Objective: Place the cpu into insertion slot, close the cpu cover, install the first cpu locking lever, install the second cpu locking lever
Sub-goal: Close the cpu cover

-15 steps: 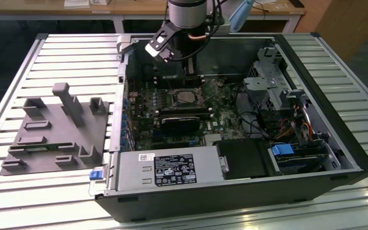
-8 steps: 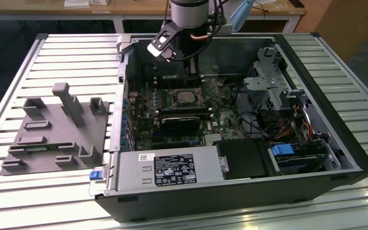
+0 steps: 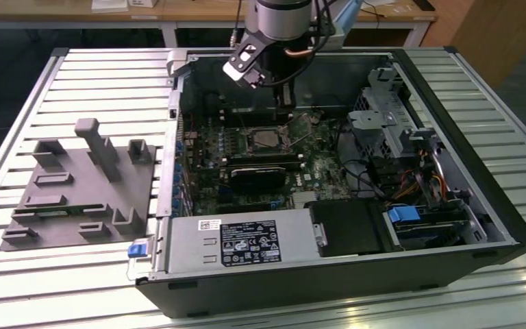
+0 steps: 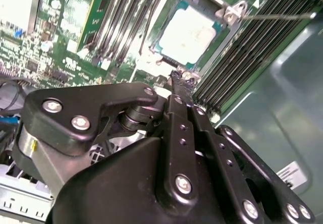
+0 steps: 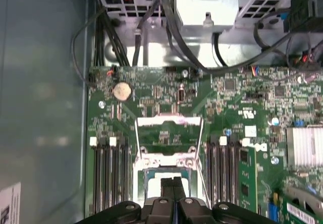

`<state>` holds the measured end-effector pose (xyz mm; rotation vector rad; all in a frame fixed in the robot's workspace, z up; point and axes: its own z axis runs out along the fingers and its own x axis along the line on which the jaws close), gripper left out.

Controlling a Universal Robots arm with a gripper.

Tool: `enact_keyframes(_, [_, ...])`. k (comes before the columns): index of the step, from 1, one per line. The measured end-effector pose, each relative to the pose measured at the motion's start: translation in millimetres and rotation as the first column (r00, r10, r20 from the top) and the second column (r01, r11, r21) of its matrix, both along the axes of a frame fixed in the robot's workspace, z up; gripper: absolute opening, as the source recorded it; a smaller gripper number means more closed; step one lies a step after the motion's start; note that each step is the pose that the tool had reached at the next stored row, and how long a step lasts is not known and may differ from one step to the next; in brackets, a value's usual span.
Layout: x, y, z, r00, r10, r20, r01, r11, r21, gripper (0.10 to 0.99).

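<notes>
Fixture plate (image 3: 80, 199): grey, on the slatted table at the exterior view's left, outside the computer case (image 3: 482, 205).
Insertion slot (image 3: 243, 140): on the green board in the middle of the open case, between 2 banks of memory slots (image 4: 252, 47).
Cpu (image 4: 189, 32): seated in the insertion slot, lying flat with its metal top up.
Cpu axis: the chip is square, so it has no long axis. Its edges run parallel with the slot rim and the memory slots.
Cpu cover (image 5: 169, 121): stands open, tipped back from the slot at its hinge edge. The board shows through its cut-out in the first wrist view, and it does not lie over the cpu.
Locking lever (image 4: 277, 16): 1 thin wire rod juts free from a slot corner and appears unlatched.
Gripper (image 4: 177, 77): the 2 fingers are pressed together and pinch nothing.
Key relation: the 1 arm reaches down into the case with its fingertips over the slot's edge. In the second wrist view the cpu lies just beyond the tips, in line with the fingers.
Task state: cpu placement looks complete, and the cover is not yet closed.
</notes>
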<state>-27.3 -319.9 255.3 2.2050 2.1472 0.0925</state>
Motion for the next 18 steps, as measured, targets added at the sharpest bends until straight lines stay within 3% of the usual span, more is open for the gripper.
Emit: enact_keyframes(18, [44.1, 0.3, 0.0, 1.0, 0.0, -0.0004, 0.0, 1.0, 0.0, 0.102])
